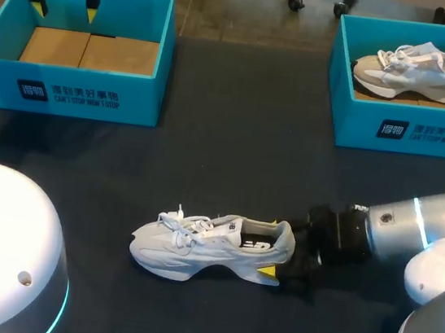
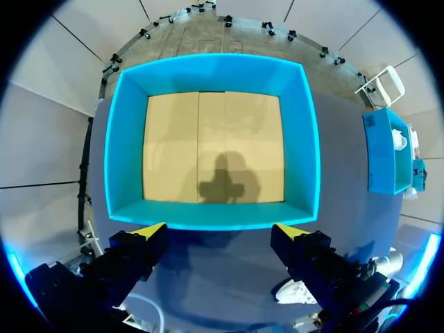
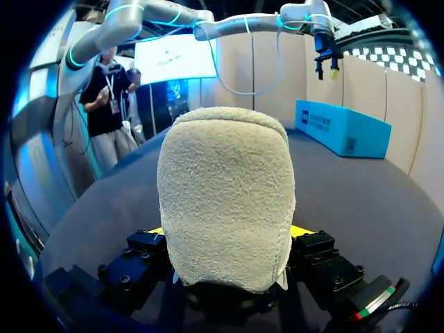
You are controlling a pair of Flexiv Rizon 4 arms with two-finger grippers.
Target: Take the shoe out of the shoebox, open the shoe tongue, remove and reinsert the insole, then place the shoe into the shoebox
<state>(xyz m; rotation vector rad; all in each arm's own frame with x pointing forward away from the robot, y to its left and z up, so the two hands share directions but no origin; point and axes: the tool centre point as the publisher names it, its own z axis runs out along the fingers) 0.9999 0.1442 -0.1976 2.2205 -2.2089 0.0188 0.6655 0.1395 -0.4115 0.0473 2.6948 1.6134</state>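
The white sneaker [image 1: 208, 247] stands out of its box on the bench [image 1: 233, 151], with the right pincer [image 1: 282, 261] clamped on its heel. The left pincer [image 1: 63, 2] hangs wide open over the left teal shoebox [image 1: 69, 85]. Tongue, insole and return likely remain, though I cannot tell the insole's state.

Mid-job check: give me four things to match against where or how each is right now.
1 left gripper
2 right gripper
3 left shoebox
4 right shoebox

A holds a second shoe
B no shoe inside
C shut on the heel of the shoe on the table
D open, above a shoebox

Pairs: 1-D; 2-C; 3-B; 4-A
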